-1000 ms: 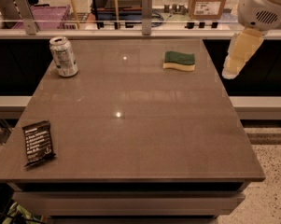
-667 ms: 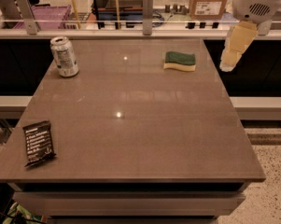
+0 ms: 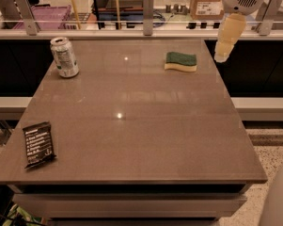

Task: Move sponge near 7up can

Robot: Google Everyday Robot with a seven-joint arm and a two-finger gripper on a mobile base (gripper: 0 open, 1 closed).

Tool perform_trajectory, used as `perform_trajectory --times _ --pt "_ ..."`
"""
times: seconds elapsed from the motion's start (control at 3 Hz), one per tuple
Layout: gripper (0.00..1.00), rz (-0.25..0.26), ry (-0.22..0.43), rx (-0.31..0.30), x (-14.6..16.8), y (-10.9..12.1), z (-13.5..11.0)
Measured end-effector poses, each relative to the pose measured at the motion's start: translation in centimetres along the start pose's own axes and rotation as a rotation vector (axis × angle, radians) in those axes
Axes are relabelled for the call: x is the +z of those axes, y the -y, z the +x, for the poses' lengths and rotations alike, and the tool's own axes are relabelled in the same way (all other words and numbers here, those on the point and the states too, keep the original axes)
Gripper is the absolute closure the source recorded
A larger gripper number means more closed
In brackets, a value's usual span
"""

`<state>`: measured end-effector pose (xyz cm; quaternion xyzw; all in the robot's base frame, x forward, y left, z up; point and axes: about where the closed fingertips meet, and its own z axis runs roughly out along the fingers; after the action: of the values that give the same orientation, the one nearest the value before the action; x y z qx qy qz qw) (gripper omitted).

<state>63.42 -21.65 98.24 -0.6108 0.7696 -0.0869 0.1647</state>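
While lying green-side up on the surface: sponge, long axis left-right, toward 7up can. Gripper aloft beside sponge, touching nothing; opening impossible to tell.

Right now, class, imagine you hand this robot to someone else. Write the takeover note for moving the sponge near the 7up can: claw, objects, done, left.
Claw: in the air by the far right corner of the table, right of the sponge, touching nothing.
Sponge: flat, green side up, far right of the table.
7up can: upright, far left, well apart from the sponge.
Done: nothing yet; sponge not grasped.
Left: reach the sponge, grasp it, carry it left, set it beside the can.
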Motion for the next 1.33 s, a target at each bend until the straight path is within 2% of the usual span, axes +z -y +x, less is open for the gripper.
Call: perform_trajectory --times 0.67,1.33 --pt "0.0 -0.064 0.024 -0.031 4.3 2.2 -1.9" --pt "0.0 -0.105 0.034 -0.049 8.0 3.5 -3.3"
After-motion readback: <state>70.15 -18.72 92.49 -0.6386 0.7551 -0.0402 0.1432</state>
